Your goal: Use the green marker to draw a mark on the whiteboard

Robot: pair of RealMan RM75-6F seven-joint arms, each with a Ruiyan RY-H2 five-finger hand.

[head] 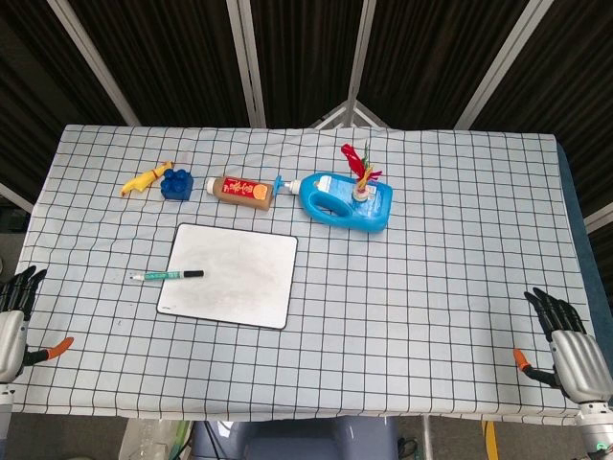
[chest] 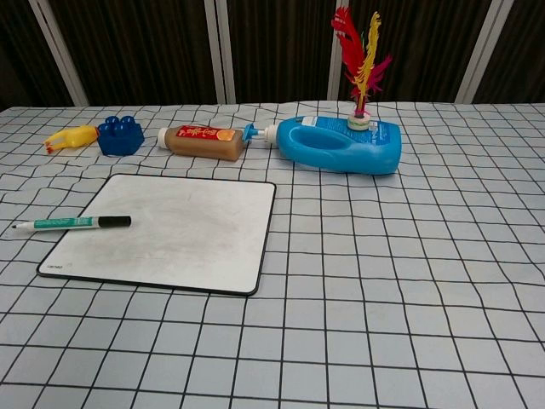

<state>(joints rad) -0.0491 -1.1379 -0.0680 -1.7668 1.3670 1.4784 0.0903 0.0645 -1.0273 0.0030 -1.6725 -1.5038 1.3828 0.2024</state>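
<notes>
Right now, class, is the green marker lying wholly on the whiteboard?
No: the green marker lies across the left edge of the whiteboard, capped end on it, the other end on the checked cloth.

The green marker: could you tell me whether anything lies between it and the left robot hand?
Nothing visible does. The green marker lies half on the whiteboard, its capped end on the board, and only bare checked tablecloth separates it from the left robot hand at the table's near-left edge.
</notes>
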